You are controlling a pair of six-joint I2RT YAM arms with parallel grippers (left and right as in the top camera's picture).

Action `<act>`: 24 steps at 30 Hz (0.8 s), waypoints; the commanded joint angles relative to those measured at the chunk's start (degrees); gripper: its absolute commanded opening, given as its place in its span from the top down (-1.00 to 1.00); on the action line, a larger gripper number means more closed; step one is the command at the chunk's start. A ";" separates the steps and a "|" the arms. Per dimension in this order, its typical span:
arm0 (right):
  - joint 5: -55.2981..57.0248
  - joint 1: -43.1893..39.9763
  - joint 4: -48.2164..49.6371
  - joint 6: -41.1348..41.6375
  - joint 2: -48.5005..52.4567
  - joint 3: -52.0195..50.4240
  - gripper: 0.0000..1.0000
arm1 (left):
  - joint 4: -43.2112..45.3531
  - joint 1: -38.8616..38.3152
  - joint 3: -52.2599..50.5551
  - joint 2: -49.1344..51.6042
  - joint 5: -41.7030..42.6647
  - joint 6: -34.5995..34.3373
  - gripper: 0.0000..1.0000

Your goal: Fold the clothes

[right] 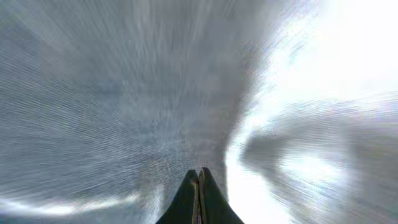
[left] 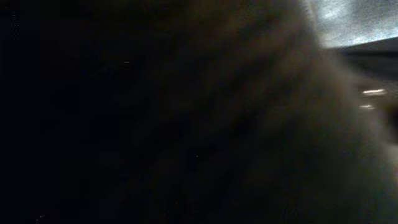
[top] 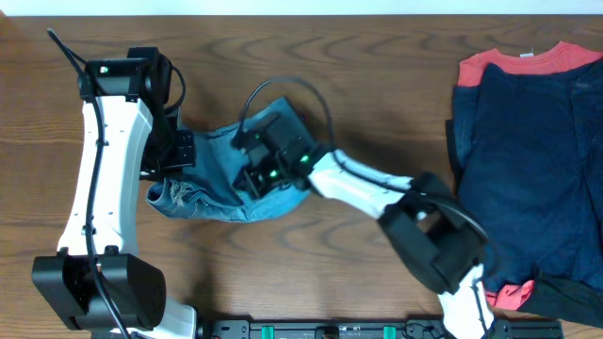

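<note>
Two robot arms work on crumpled jeans (top: 212, 184) lying left of centre on a wooden table (top: 377, 56).
The left gripper (top: 177, 151) sits at the jeans' left edge; its opening cannot be told. The right gripper (right: 199, 177) is closed tight against the denim, and any pinch of cloth is unclear. Dark shirts (top: 528, 160) lie far right. No neat fold shows, so folding seems mostly ahead.
</note>
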 commanded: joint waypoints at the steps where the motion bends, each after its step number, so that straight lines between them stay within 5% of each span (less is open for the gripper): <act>1: 5.62 -5.57 -1.70 0.17 -4.11 -0.04 0.92 | 1.09 -0.39 1.46 -0.66 4.07 -0.50 0.88; 12: 16.72 -18.45 -20.11 1.81 -2.73 -0.04 0.93 | 0.92 -1.05 1.57 -0.68 3.80 0.83 0.88; 24: 17.51 -17.35 -24.06 4.33 3.41 -0.04 0.97 | 4.90 -2.95 1.57 -0.66 5.95 -1.62 0.87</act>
